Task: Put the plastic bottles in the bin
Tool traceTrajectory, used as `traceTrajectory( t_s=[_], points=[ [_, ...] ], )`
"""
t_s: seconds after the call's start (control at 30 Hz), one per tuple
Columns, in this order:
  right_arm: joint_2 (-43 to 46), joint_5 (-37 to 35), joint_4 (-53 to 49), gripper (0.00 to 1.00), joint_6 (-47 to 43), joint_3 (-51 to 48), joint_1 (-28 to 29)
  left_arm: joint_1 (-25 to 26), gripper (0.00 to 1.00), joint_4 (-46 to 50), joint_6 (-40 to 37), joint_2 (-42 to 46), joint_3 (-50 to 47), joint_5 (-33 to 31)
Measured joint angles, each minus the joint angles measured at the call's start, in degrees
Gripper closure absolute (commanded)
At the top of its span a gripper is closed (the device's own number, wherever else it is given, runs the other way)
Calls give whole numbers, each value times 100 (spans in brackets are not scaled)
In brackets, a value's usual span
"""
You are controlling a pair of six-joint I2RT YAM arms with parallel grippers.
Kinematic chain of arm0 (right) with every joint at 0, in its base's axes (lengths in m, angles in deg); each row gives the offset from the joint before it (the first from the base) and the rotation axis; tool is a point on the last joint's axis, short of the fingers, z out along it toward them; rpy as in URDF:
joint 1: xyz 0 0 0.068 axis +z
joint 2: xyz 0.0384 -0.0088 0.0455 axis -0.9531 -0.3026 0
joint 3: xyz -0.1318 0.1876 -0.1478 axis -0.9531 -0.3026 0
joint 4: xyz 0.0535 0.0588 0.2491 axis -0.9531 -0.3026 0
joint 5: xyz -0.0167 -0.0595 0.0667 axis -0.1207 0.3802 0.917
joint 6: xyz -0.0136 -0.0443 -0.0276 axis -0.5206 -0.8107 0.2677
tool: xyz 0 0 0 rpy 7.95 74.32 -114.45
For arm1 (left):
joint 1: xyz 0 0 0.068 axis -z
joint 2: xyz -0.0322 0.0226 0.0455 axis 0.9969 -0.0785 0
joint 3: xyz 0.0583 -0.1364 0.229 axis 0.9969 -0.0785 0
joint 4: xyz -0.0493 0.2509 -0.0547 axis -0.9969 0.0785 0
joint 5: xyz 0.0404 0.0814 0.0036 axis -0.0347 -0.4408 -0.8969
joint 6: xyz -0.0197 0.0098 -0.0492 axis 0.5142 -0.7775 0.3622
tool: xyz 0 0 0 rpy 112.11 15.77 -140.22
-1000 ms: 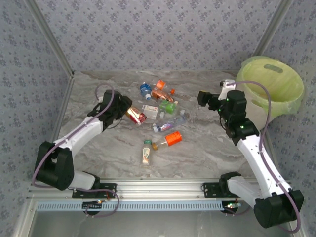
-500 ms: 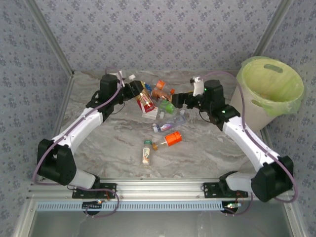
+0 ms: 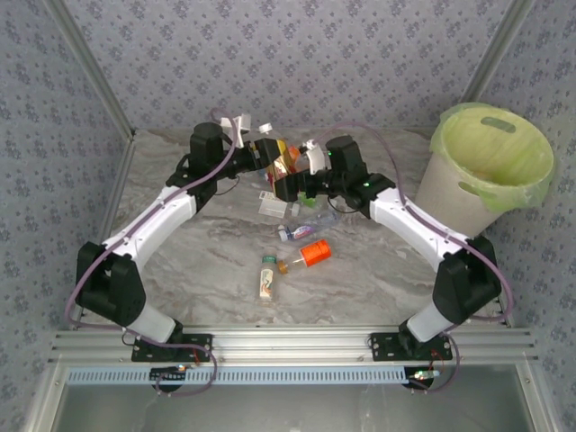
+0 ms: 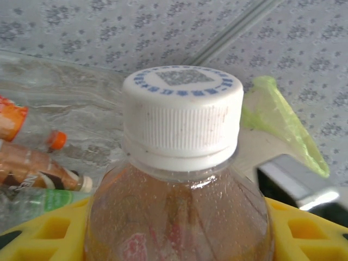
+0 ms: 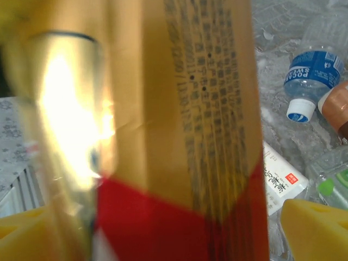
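Held bottle [image 4: 179, 206] now mid-air, base cut off.

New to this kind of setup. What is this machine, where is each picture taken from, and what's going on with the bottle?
Two white-and-black robot arms are bolted at the near edge of a marble-patterned table. The wide picture looks down from above. The two close-ups come from cameras on the wrists. Small clear plastic bottles lie mid-table, and a tall cream-white bin with a lime-green bag stands on the right. The left pincer is closed on a white-capped clear bottle with a gold-and-red label, held up off the table. The right pincer is open, its yellow pads on either side of that label, which looks like a handover.
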Motion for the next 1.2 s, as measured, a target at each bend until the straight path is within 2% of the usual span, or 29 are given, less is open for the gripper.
traceTrajectory(
  t_s=[0.07,0.13,0.3,0.37,0.4,0.47,0.5,0.67,0.87,1.0,1.2],
  points=[
    [-114,-28,-4,0,-2,2,4,7,52,-107,52,-61,0,170],
    [-190,81,-4,6,-42,11,-22,7,52,-205,85,-127,0,321],
    [-238,505,-2,36,-197,50,-48,11,48,-238,118,-251,63,549],
    [-236,614,26,43,-221,50,-70,7,41,-223,114,-267,111,588],
    [-223,662,44,44,-236,48,-87,7,29,-221,107,-271,129,608],
    [-173,686,46,45,-240,33,-96,11,7,-181,98,-271,173,597],
    [-131,660,52,44,-243,31,-103,11,1,-116,116,-271,188,557],
    [103,424,-61,42,-278,-74,-199,42,0,-57,114,-201,192,435],
    [391,-61,-518,41,-389,-166,-476,70,1,-92,66,507,-291,-361],
    [778,-466,-890,41,-437,-214,-868,66,1,-94,-105,1012,-739,-957],
    [1488,-1034,-1390,40,-625,-170,-1670,63,0,-39,-286,1204,-1202,-1456]
  ],
)
